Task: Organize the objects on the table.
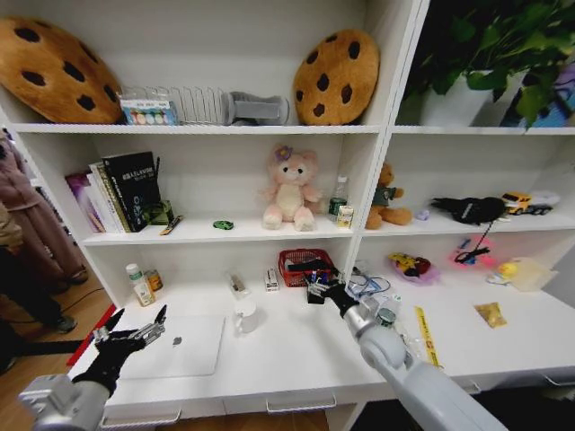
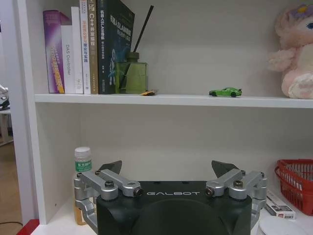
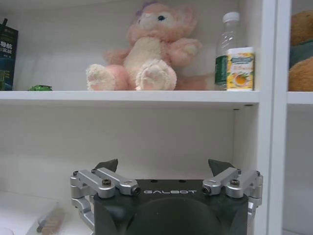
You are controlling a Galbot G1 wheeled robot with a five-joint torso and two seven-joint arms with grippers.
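"galbot" on both open pincer bodies.

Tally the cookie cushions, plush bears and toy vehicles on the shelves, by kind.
Cookie cushions: 2
Plush bears: 2, the pink bear and the brown bear
Toy vehicles: 2, the green toy car and the yellow truck
Total: 6
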